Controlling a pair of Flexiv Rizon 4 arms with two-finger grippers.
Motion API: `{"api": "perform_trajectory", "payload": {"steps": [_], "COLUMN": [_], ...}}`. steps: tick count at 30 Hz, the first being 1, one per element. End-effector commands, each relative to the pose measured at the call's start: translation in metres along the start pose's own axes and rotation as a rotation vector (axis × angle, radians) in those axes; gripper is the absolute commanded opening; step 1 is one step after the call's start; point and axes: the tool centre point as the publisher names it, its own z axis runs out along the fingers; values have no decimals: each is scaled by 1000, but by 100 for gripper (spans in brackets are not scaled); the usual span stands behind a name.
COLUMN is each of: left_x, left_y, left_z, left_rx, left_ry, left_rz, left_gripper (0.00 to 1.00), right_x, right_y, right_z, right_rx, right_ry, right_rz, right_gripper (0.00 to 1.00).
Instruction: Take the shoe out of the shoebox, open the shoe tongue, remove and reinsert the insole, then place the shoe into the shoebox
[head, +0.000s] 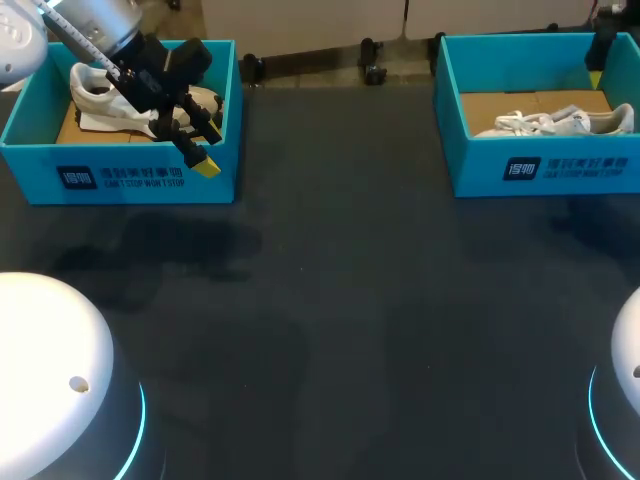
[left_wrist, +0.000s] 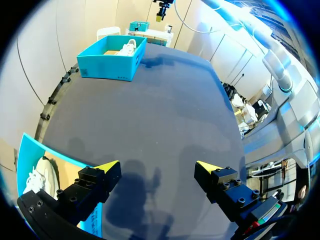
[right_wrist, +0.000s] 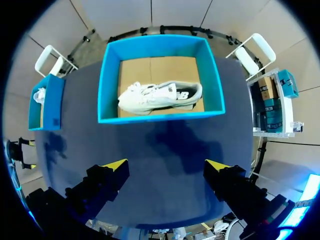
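I have the right shoebox (head: 560, 172) at the far right of the worktop (head: 330, 300). It is turquoise and open, with dark print on its front wall and a brown cardboard floor. Inside it a white low sneaker (head: 556, 123) lies lengthwise along the front wall, apparently on its side with one flank up and loose laces bunched at one end. The left shoebox (head: 120, 182) is the same kind and stands well apart at the far left. It holds a second white sneaker (head: 92, 88) on its cardboard floor, and I cannot tell that shoe's exact pose.
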Motion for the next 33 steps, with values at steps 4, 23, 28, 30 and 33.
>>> {"api": "perform_trajectory", "payload": {"steps": [4,23,28,30,33], "left_x": [1,1,-7,-16,-30], "left_y": [1,1,15,24,37], "left_z": [0,0,-10,-16,-26], "left_rx": [-1,-1,-65,-97,-153], "left_ry": [-2,-2,7,-24,-39], "left_rz": [0,0,107,167,261], "left_gripper": [100,100,100,100,100], "right_x": [5,5,5,5,5], "right_y": [-17,-17,-17,-17,-17], "right_z": [0,0,0,0,0], "right_rx": [-6,-6,-6,-6,-6], "right_ry": [27,27,27,27,27], "right_rz": [-33,-33,-33,-33,-33], "right_gripper": [100,100,100,100,100]}}
